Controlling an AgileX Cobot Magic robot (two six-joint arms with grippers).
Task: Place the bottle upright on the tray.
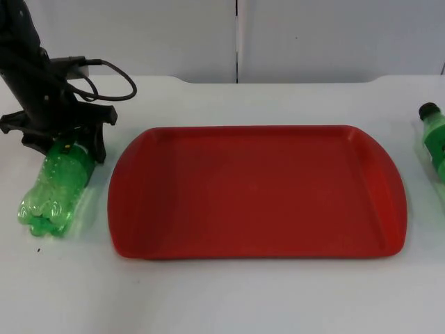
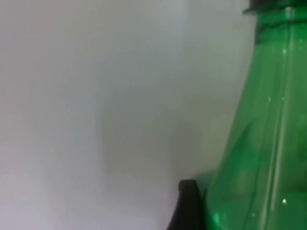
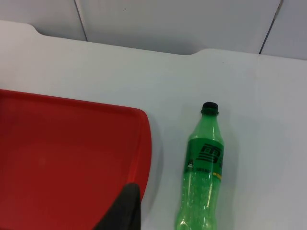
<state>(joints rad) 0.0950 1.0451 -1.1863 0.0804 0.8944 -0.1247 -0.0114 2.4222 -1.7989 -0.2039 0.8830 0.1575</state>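
My left jaws (image 1: 66, 149) clamp the neck end of a lying bottle (image 1: 54, 191) beside the red tray (image 1: 257, 191); right jaws' state: open.

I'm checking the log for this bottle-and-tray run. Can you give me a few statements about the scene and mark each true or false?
1. The red tray has nothing on it. True.
2. The left gripper is at the neck end of a green bottle that lies on the table left of the tray. True.
3. That bottle already stands upright. False: it lies on its side, base toward the camera in the top view.
4. A second green bottle lies on the table right of the tray. True.
5. The second bottle has a white cap. False: its cap is black.
6. The second bottle touches the tray. False: white table shows between them.
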